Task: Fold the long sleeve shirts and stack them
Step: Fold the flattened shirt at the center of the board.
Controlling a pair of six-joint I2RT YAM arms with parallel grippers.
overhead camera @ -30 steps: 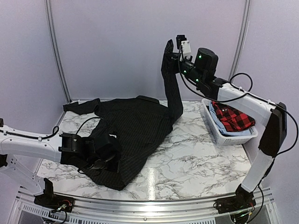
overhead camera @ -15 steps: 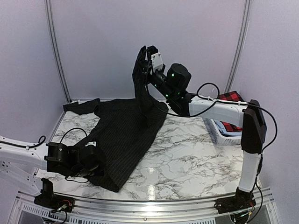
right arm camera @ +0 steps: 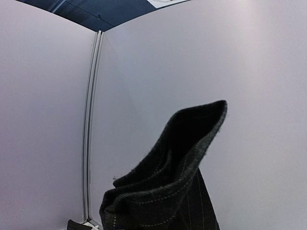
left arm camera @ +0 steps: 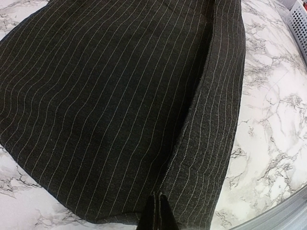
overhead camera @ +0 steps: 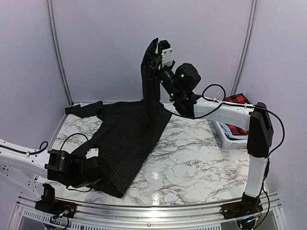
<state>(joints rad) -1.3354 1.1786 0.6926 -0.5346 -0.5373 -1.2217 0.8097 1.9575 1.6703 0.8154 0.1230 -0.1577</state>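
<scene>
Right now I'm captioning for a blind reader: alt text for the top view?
The right pincer holds one sleeve of a black pinstriped shirt high above a marble table; the left pincer pinches its near hem. A basket at right holds a red-checked shirt.

A robotics lab test cell — plain pale lilac wall panels (overhead camera: 105, 48), joined by grey metal corner strips (overhead camera: 57, 52), box in a white marble-patterned tabletop (overhead camera: 201, 158). A silver aluminium rail (overhead camera: 153, 207) along its near edge carries two white-and-black robot arms (overhead camera: 225, 109) — bolted down, with black cables (overhead camera: 216, 89) hanging loose.
</scene>
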